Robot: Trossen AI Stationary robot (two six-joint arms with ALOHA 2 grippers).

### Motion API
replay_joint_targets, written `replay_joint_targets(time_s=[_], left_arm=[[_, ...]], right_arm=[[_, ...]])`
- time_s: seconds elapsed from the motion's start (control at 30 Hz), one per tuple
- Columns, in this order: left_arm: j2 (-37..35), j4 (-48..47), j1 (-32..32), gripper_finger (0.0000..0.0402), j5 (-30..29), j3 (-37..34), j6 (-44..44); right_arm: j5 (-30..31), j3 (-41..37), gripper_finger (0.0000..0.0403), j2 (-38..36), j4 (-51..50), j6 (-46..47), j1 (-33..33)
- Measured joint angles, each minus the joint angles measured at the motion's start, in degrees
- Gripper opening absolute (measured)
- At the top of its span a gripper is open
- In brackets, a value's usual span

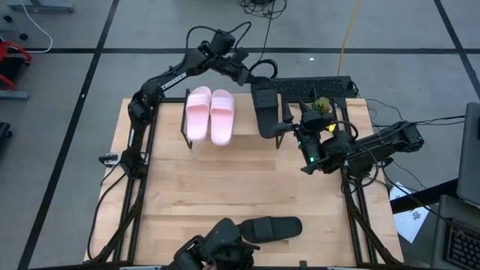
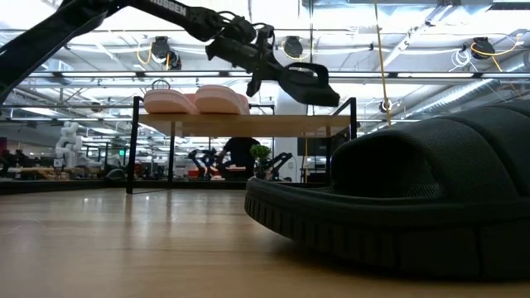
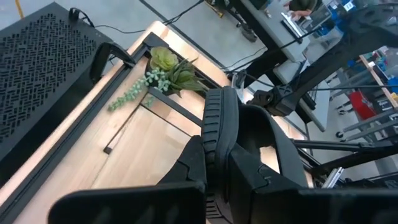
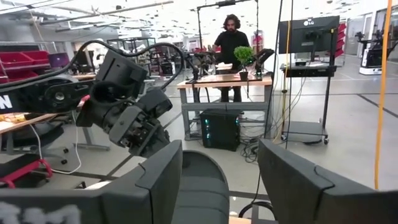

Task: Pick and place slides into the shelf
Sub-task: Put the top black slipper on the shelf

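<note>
The pale pink pair (image 1: 210, 114) (image 2: 195, 99) lies side by side, soles down, on the left part of the shelf (image 1: 246, 124) (image 2: 248, 124). My left gripper (image 1: 251, 79) (image 2: 263, 66) (image 3: 217, 180) reaches over the shelf's far side, shut on a black slide (image 1: 266, 109) (image 2: 306, 83). My right gripper (image 1: 287, 126) (image 4: 217, 155) is open at that slide's (image 4: 199, 186) right side, a finger on either side of it; I cannot tell whether it touches. The other black slide (image 1: 270, 229) (image 2: 414, 199) lies at the table's near edge. My left gripper pinches the black slide between its two fingers by the ribbed sole edge (image 3: 214, 124) at the slide's far end (image 1: 256, 86). The fingers come from the far side, slanting down. The slide is lifted clear above the shelf's right part, tilted, its free end (image 2: 331, 99) lowest.
A black perforated panel (image 1: 315, 86) (image 3: 37, 62) and a green plant sprig (image 1: 322, 105) (image 3: 161, 71) lie along the table's far right edge. A person (image 4: 230, 37) stands far off beyond the table. Bare tabletop (image 1: 240, 180) spreads between the shelf and the near slide.
</note>
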Motion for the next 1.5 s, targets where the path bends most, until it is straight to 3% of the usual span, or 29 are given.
replay_joint_targets(time_s=[0.23,0.57,1.5], left_arm=[[0.03,-0.02,1.52,0.0014,2.23,-0.62,0.00],[4.41,6.27,2.30,0.0013,13.04,-0.64,-7.32],[7.52,8.45,2.58,0.0012,10.64,-0.67,-7.15]], right_arm=[[-0.02,0.00,0.0200,0.03,0.00,0.00,-1.19],[0.04,0.00,0.0201,0.03,0.00,0.44,-2.26],[0.00,0.00,0.0199,0.03,0.02,0.63,-3.11]])
